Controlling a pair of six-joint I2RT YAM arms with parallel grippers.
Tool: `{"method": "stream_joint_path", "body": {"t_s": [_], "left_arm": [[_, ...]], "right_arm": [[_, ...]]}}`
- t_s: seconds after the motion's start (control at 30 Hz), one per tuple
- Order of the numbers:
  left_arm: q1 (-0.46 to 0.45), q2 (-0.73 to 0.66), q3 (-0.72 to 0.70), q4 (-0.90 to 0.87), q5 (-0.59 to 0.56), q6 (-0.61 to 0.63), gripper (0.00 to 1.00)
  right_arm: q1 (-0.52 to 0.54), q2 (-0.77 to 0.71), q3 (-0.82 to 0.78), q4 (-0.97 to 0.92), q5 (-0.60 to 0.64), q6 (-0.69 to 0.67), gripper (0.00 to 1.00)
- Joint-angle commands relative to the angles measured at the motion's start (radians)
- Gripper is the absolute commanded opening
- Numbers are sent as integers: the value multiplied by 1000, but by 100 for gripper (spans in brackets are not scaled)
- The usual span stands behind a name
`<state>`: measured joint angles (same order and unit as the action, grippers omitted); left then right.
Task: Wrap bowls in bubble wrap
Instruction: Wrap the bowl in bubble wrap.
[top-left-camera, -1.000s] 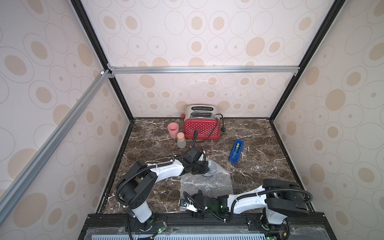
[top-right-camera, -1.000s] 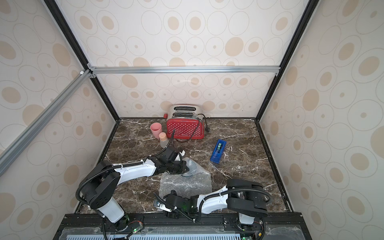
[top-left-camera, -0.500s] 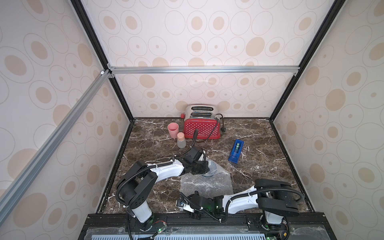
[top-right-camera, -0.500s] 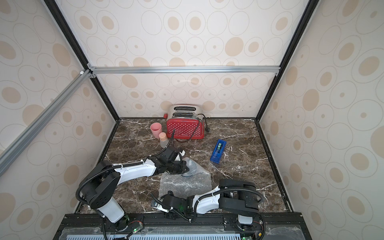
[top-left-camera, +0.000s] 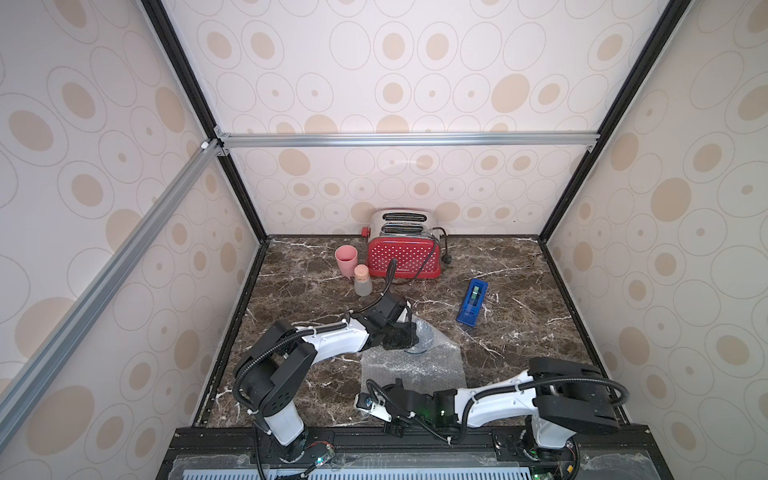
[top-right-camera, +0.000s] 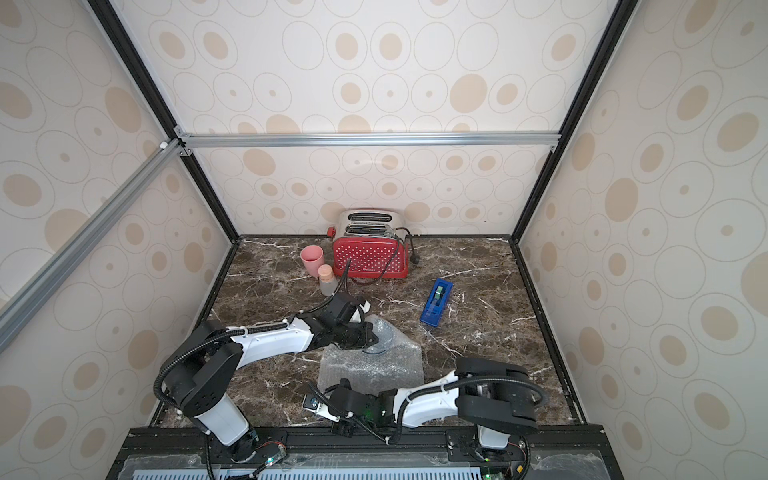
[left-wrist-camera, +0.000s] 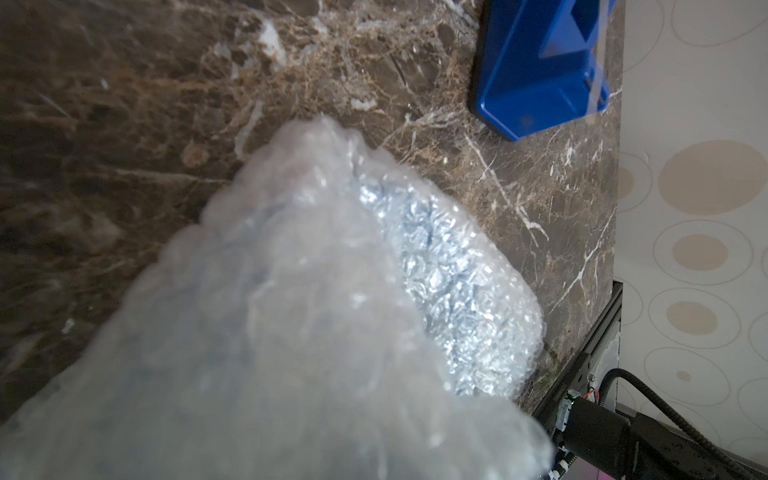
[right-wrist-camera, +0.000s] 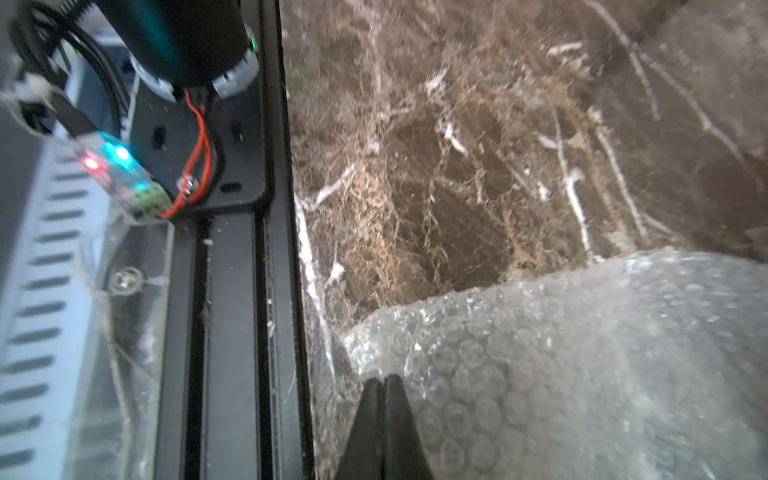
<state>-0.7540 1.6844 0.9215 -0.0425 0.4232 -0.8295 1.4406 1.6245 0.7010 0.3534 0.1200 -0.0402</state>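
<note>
Left arm (top-left-camera: 332, 340) low, reaching forward; left tool (top-left-camera: 402, 336) closed on a wrap (top-left-camera: 415, 368) fold over the bowl (top-left-camera: 423, 341) (mid-worktop (top-left-camera: 519, 324)). Right arm (top-left-camera: 490, 399) stretched along the front edge; right tool (right-wrist-camera: 384, 384) closed, tips on wrap's near corner.

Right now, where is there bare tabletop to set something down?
Widest patch: between the tape dispenser and the right wall, running back beside the toaster. A narrower strip runs along the left wall, nearer than the pink cup. Crowded: the near middle, under bubble wrap, bowl, left arm and right arm.
</note>
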Motion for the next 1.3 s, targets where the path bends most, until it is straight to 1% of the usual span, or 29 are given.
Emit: {"method": "stream_joint_path", "body": {"t_s": [0.0, 0.1, 0.2, 0.4, 0.63, 0.7, 0.83, 0.93, 1.17, 1.27], "left_arm": [[-5, 11, 31, -13, 0, 16, 0], [-5, 9, 34, -18, 0, 20, 0], [-6, 8, 36, -23, 0, 23, 0], [-6, 8, 40, -28, -1, 26, 0], [-5, 15, 50, -33, -1, 27, 0], [-5, 18, 54, -33, -3, 29, 0], [-5, 28, 62, -31, 0, 26, 0], [-6, 34, 59, -21, 0, 23, 0], [-7, 41, 68, -21, 5, 24, 0], [-6, 39, 73, -31, 2, 31, 0]], "right_arm": [[5, -80, -33, 44, 4, 17, 0], [-5, -139, -68, 51, 19, 25, 0], [-39, -204, -116, 61, 28, 42, 0], [-131, -368, -208, 60, -2, 90, 0], [-267, -555, -297, 51, -14, 171, 0], [-288, -592, -313, 36, -3, 176, 0], [-319, -634, -323, -28, 43, 204, 0], [-355, -644, -337, -31, 55, 250, 0], [-379, -645, -348, -62, 95, 275, 0], [-386, -650, -352, -89, 140, 293, 0]]}}
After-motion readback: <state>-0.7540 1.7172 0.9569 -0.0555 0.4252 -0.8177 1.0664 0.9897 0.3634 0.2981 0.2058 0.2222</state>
